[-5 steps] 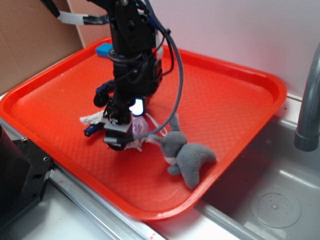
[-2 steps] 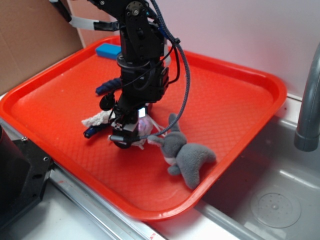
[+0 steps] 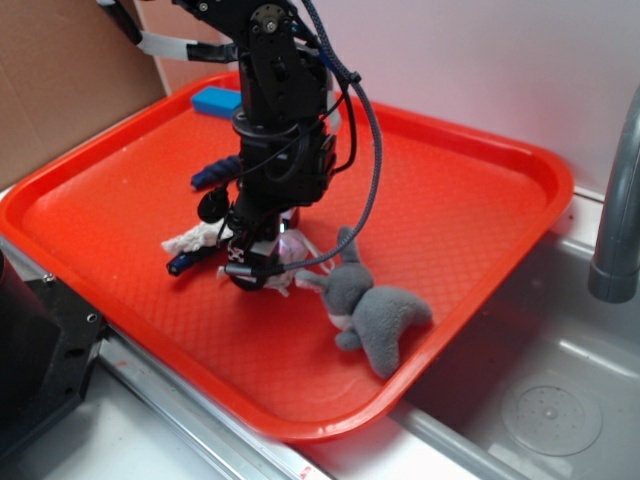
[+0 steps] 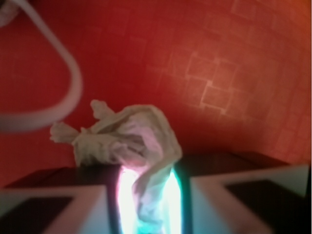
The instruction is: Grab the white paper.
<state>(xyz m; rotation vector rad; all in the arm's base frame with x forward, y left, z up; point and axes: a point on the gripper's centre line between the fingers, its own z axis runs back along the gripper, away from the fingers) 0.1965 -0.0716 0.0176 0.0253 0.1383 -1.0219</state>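
Exterior: red tray (image 3: 470, 200) beside a steel sink (image 3: 550, 410). Tool (image 3: 252, 272) lowered onto the white paper (image 3: 190, 239) near the tray's middle, a strip trailing out to one side. Grey plush bunny (image 3: 375, 312) just beside it; blue block (image 3: 216, 100) at the far rim.

Wrist: tool (image 4: 146, 195) clamped on the white paper (image 4: 129, 139), crumpled wad bulging above the fingers (image 4: 53, 204). White string loop (image 4: 58, 78) nearby, on the tray (image 4: 234, 73).

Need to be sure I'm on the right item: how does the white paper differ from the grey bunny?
The white paper is crumpled and wrinkled; the grey bunny is smooth plush. The paper sits between the fingers of the gripper; the bunny lies free beside it. Both are similar in size and rest on the red tray.
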